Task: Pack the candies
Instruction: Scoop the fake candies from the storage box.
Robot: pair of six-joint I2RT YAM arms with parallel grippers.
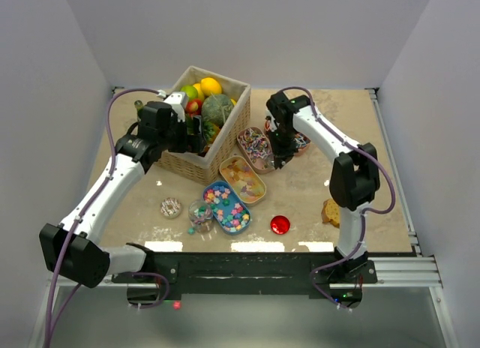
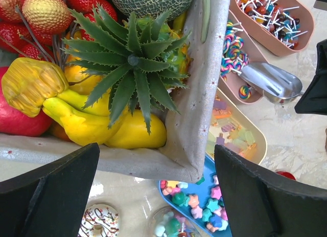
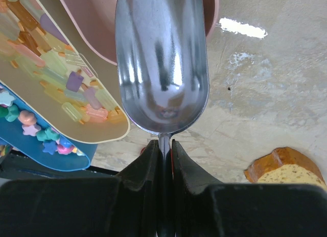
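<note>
Right gripper (image 3: 164, 145) pinched nearly closed on the thin handle of metal scoop (image 3: 162, 63); scoop bowl faces up, over the rim of pink tray (image 3: 94, 22). Left gripper (image 2: 156, 150) spread wide, grasping nothing, hovering above basket (image 1: 187, 164) corner at table's 11 o'clock. Candies: pastel pieces (image 1: 227, 207) in blue tray (image 3: 61, 160) near 6 o'clock; gummies (image 1: 242, 179) in tan tray (image 3: 97, 139) at its 1 o'clock; striped ones (image 2: 232, 48) in the pink tray, further toward 1 o'clock.

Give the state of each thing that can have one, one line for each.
Left gripper, jaws wide open, empty.
Right gripper, jaws shut on the scoop.
Scoop, empty.
Basket, full of fruit.
Blue tray, holding candies.
Clear cup, partly filled with candies.
</note>
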